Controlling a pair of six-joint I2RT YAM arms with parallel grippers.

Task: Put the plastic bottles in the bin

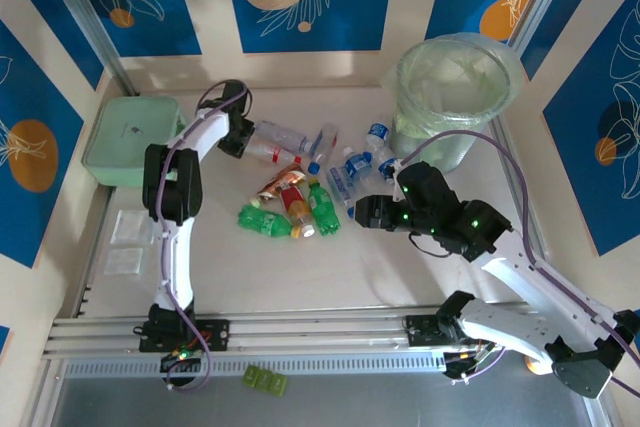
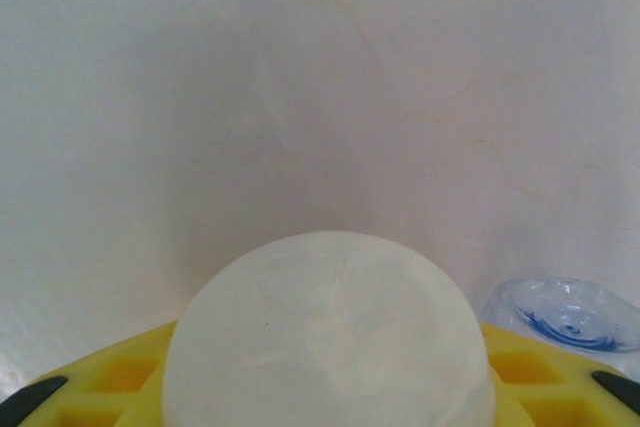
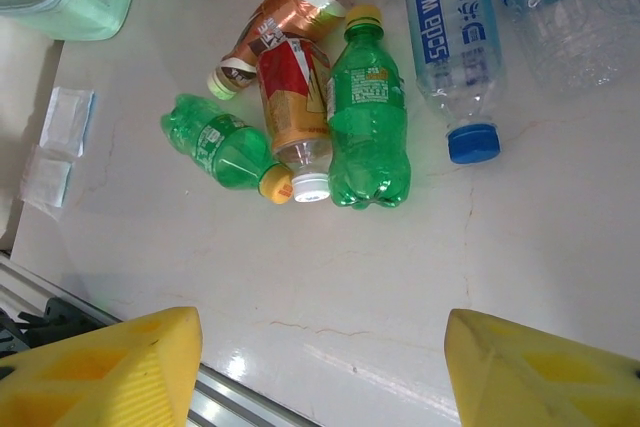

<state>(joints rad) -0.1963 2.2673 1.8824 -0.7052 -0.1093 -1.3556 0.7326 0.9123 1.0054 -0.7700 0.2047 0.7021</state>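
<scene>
Plastic bottles (image 1: pixel 322 209), small, clear, green or red-labelled, lie clustered mid-worktop, outside the round translucent green-lined bin (image 1: pixel 428 142) at the far right corner; left gripper (image 1: pixel 240 137) is closing on one clear bottle (image 2: pixel 330 337), right gripper (image 3: pixel 320 337) hangs released

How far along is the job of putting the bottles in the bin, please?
Done: no bottle shows plainly in the bin. In hand: the left gripper is closing on a clear bottle; the right gripper hangs open. To do: green bottles, a red-labelled bottle and blue-labelled bottles lie on the table.
</scene>
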